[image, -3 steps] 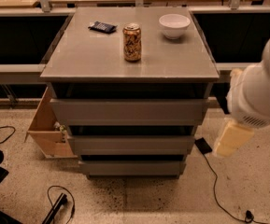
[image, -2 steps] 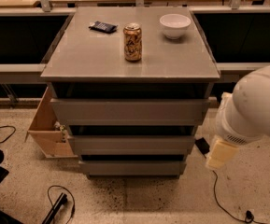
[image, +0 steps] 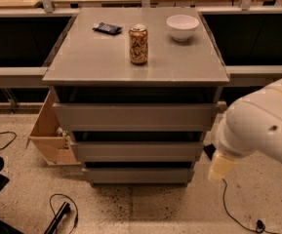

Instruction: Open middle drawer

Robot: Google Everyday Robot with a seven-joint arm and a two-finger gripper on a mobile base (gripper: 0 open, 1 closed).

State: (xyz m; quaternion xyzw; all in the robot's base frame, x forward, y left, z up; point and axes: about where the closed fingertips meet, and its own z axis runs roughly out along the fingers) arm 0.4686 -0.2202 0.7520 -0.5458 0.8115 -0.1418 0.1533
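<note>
Gripper [image: 221,166], now nearer, right of flat grey handleless middle drawer [image: 136,151]

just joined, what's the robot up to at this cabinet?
The arm is low at the right of the grey cabinet, its gripper beside the right end of the middle drawer, not touching it. The drawer is not yet pulled out. A can, a white bowl and a dark packet sit on top.
</note>
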